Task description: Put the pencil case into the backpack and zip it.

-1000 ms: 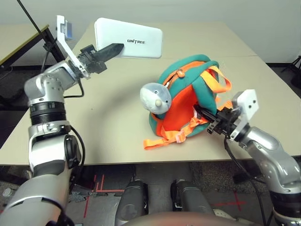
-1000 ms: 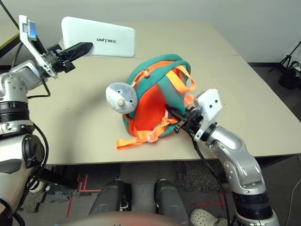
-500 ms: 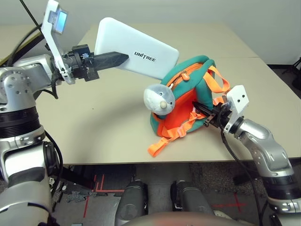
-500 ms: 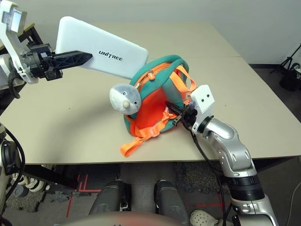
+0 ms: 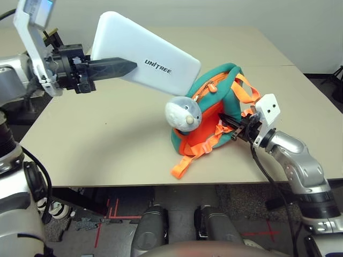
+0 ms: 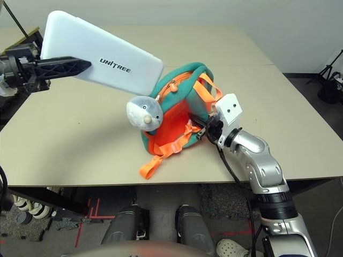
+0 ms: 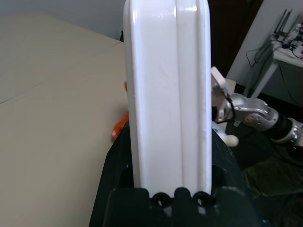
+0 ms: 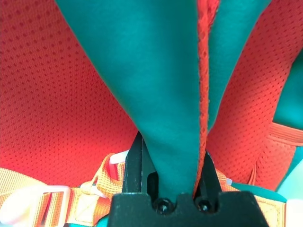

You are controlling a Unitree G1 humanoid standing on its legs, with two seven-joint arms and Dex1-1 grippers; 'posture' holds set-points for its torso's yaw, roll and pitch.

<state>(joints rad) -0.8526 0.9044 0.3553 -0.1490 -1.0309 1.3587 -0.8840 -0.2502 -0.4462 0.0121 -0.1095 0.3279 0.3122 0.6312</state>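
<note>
My left jaws (image 5: 120,67) grip the case (image 5: 146,53) in the upper left of the frame, its low corner by the backpack (image 5: 214,110) at centre on the tabletop (image 5: 107,139). My right jaws (image 5: 229,122) pinch its teal trim.

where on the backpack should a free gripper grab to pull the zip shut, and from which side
Take the small zipper pull on the orange zip track along the backpack top, coming from above and the far side. It dangles free there, while the plush toy blocks the front, the right gripper pinches teal fabric at the right side, and the pencil case in the left gripper hangs over the opening.
</note>
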